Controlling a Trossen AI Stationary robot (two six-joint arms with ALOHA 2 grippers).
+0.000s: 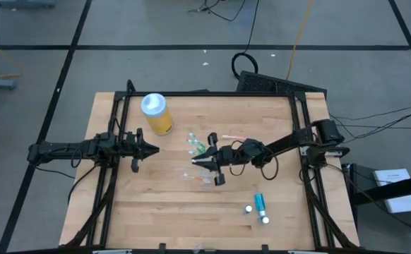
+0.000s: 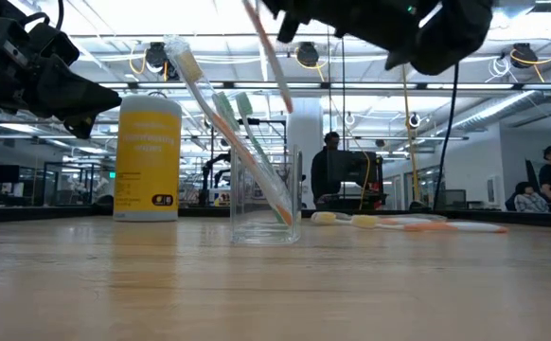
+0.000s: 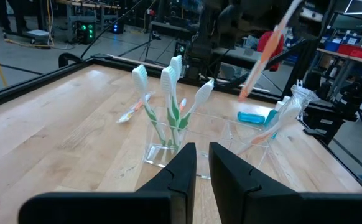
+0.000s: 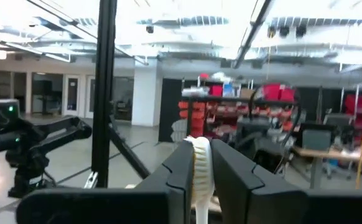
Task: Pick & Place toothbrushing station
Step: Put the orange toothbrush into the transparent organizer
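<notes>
The left gripper (image 1: 143, 148) hovers over the table's left side, near the left edge, its fingers nearly together and empty; it waits beside the yellow bottle (image 1: 157, 113), which stands toward the far edge.

In the middle of the table (image 1: 135, 212) stands the clear cup (image 2: 266, 194), with green-and-white toothbrushes (image 3: 168, 99) leaning in it, heads up. The right gripper (image 1: 209, 164) hangs right over the cup, its fingers closed on an orange-and-white toothbrush (image 2: 271, 52) that slants down toward the cup's mouth. The right wrist view shows the pale brush pinched between the two fingers.

The step in hand looks like drawing this brush out of the cup. To do it well, the arm should bring the lower end clear of the rim before moving aside, lift gently so the light cup is not knocked over, and steer clear of the brushes still leaning there. The fingers should part only once the brush is on the table.

Another toothbrush (image 2: 389, 223) lies flat on the table past the cup. Toward the near right corner lie the teal tubes (image 1: 260, 204) with white caps.

The yellow bottle carries a label with lines of print, but the writing is too small to read. No other brand or lettering can be made out.
</notes>
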